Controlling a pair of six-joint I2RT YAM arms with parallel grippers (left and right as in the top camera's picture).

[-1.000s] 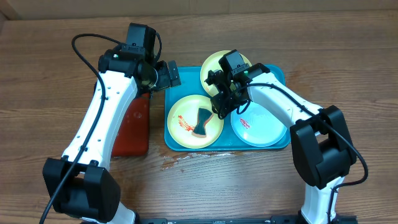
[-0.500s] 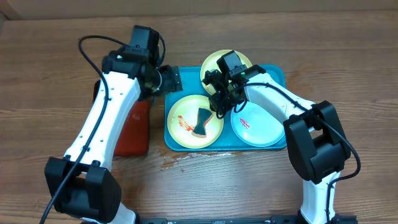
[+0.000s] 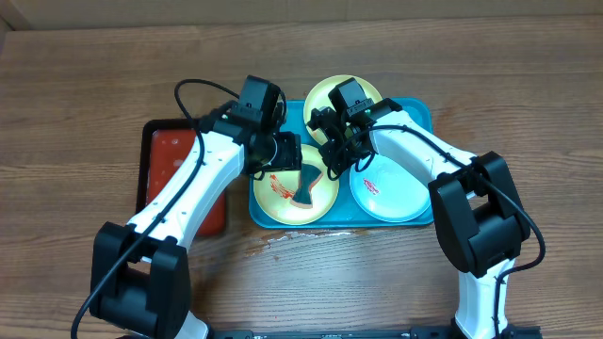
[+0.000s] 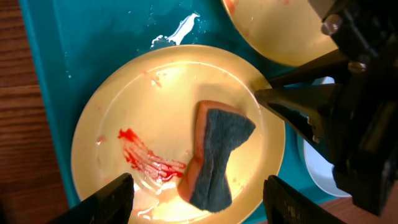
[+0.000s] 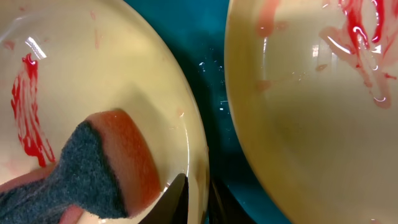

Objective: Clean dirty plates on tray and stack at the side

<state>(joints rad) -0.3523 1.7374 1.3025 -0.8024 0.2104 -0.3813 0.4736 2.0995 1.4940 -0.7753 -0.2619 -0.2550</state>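
Right claw (image 5: 196, 198) is pinching the rim of the mid-frame yellow plate (image 4: 155, 106), left claw (image 4: 202, 194) is hovering open and empty over its sponge (image 4: 217, 155).

I count three plates (image 3: 273, 193) on the one turquoise tray (image 3: 419, 115): two yellow-green, one pale blue plate (image 3: 396, 193). One sponge (image 3: 304, 184). One red tray (image 3: 168, 158) on the desk. Two robot arms: left arm (image 3: 184, 193), right arm (image 3: 424, 155).

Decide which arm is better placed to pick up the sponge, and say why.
Left. The left gripper hangs over the sponge, jaws open on either side of it. The right gripper is busy: it pinches the rim of the plate under the sponge, likely steadying it.
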